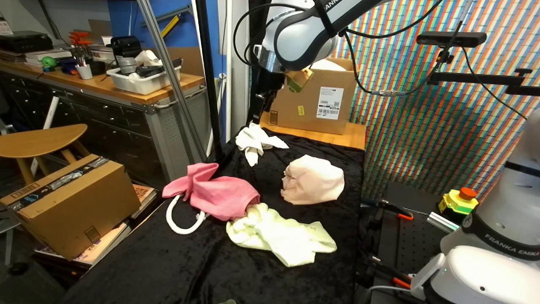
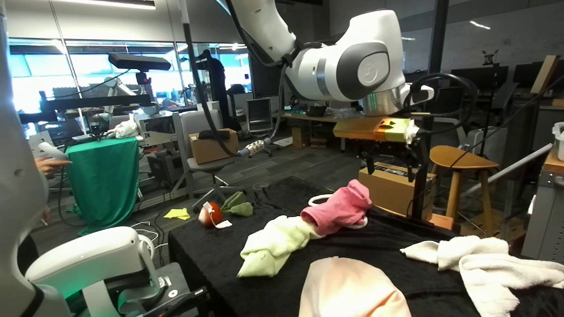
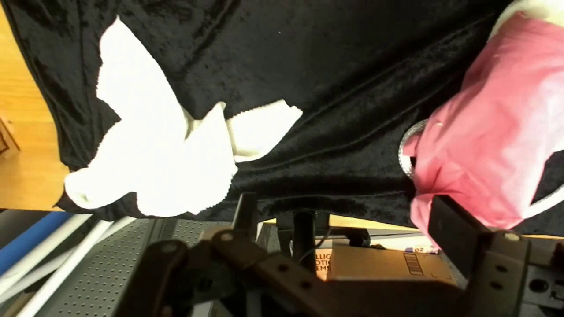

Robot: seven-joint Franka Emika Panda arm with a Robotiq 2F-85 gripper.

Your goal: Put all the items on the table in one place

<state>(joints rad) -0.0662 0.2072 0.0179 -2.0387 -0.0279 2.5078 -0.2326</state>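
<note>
Hanging high by the edge of the bench that is opposite the robot's base, the end effector has its jaws spread wide with nothing between them. The coming move turns on its place between two cloths in the wrist view: the white cloth lies off one finger, by the corner nearest the large cardboard box, while the pink cloth lies off the other, along that same edge. The line between the fingers runs roughly with the edge; the white cloth sprawls with ends pointing several ways, so it offers no single long axis to grip across. Since the pink cloth, with the white rope loop showing from under it, touches the yellow cloth, that pair looks like the likely gathering place, and the white cloth a likely next pick. The peach cloth sits apart from them, nearer the base edge. As for pose, the arm reaches out across the bench, its wrist bent so that the fingers point down.
</note>
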